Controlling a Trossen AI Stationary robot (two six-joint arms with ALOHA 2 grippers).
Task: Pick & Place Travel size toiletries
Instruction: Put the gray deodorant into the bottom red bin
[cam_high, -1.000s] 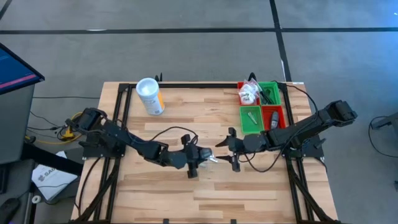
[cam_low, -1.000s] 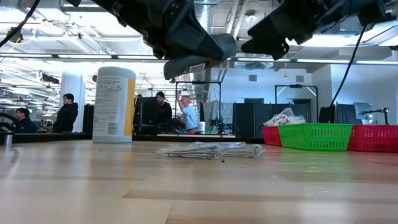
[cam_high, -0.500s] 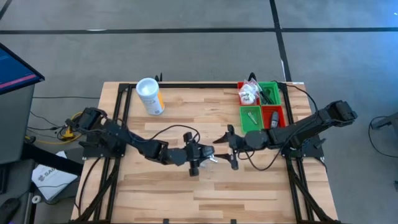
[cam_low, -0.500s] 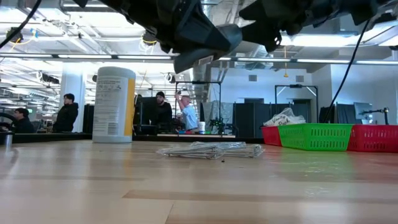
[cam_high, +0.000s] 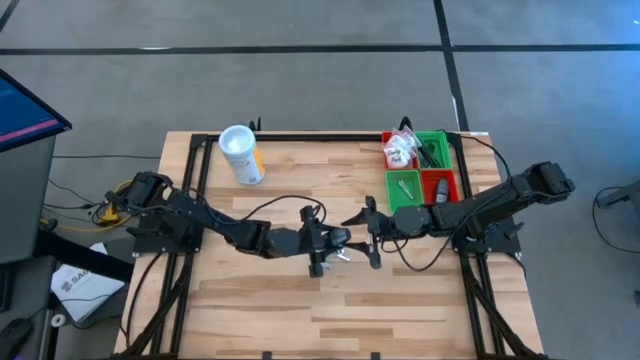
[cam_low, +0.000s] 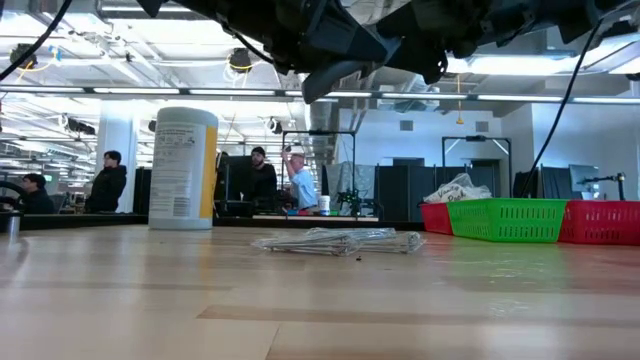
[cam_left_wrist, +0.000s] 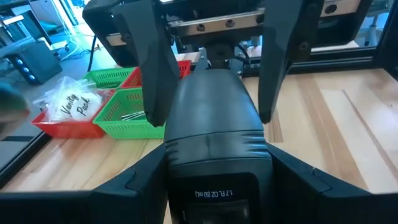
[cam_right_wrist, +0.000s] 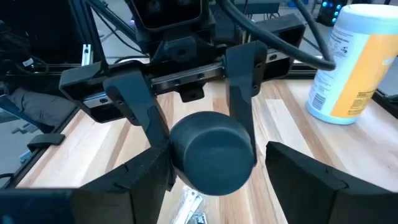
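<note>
A flat clear-wrapped packet (cam_low: 340, 240) lies on the bench (cam_high: 300, 310) at the middle of the low view, directly beneath the two grippers, which meet in the air above it.

In the high view they sit nose to nose just right of the frame's centre. The left gripper (cam_high: 333, 241) comes in from the left and the right gripper (cam_high: 360, 231) from the right. Between them is a small dark bottle (cam_left_wrist: 211, 130), clear of the bench, with its long axis running left to right along the line joining the two arms. Its round cap end faces the right wrist.

The left gripper looks clamped on the bottle's sides. The right gripper's fingers (cam_left_wrist: 152, 68) straddle the bottle's far end, but a sliver of bench shows beside it in the right wrist view. I judge those jaws to be apart and not gripping.

The red and green bins (cam_high: 420, 175) sit farther off at the upper right, already holding packets. They are on the right arm's side, so that arm is the nearer one for dropping the bottle in.

A white canister (cam_high: 241, 153) stands at the upper left. People (cam_low: 105, 182) are in the room beyond.
</note>
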